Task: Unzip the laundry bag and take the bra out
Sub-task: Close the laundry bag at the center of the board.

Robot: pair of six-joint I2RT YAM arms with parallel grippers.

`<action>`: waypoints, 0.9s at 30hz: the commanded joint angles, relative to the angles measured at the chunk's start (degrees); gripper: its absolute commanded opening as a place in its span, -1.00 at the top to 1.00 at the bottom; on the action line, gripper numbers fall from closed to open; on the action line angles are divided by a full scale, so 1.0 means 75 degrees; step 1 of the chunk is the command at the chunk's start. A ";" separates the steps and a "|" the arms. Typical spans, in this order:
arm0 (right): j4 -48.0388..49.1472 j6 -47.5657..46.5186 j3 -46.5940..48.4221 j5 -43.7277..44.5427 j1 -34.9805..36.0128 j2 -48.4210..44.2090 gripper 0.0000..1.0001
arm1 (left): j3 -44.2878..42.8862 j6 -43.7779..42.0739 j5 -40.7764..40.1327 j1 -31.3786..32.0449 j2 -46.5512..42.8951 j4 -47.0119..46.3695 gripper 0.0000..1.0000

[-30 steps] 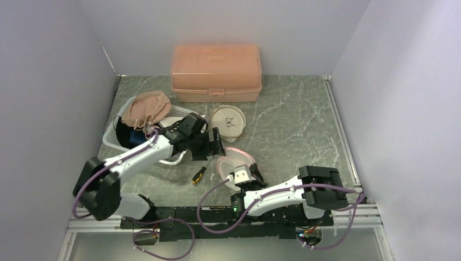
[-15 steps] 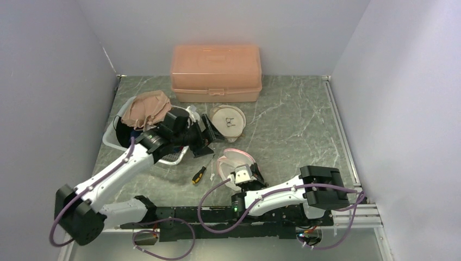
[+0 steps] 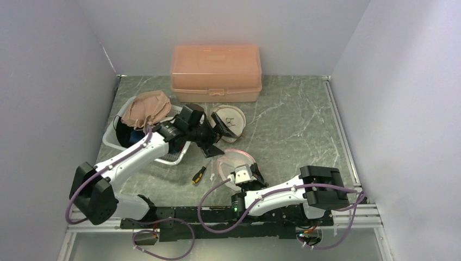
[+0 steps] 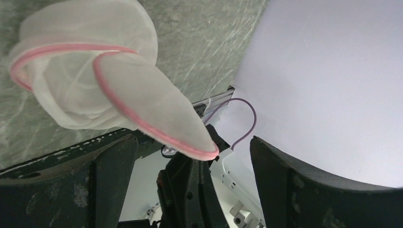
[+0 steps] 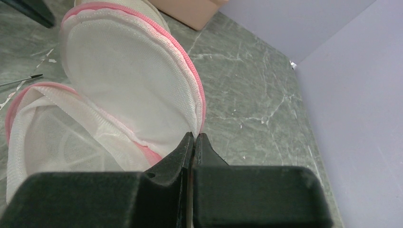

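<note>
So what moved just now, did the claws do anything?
The left claw, open and empty, swung a little toward the back of the table and to the right. The right claw stayed shut on the laundry bag. The bra, basket, screwdriver and box did not move.

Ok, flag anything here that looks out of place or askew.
A screwdriver lies loose beside the mesh laundry bag, unrelated to laundry. The bag's flap stands up, its edge pinched by the right gripper.
</note>
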State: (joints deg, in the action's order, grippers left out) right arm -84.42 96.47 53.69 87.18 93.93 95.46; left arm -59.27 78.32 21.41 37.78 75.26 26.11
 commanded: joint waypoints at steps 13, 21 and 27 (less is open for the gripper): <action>-0.0193 0.0160 0.0031 0.0617 0.0089 -0.0177 1.00 | -0.0361 0.0134 0.0422 0.0639 0.1169 -0.1018 0.50; -0.0193 -0.0179 0.0260 0.0533 0.0438 -0.0529 -0.37 | -0.0359 -0.0142 0.0183 0.0522 0.1383 -0.1093 0.95; -0.0135 -0.1276 0.1146 0.0209 0.0598 -0.1032 -0.93 | -0.0431 -0.0426 0.0132 0.0271 0.1750 -0.1217 0.95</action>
State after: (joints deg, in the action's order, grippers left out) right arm -84.86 92.66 56.27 87.53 97.78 90.70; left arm -62.04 77.45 23.22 41.04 86.85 19.42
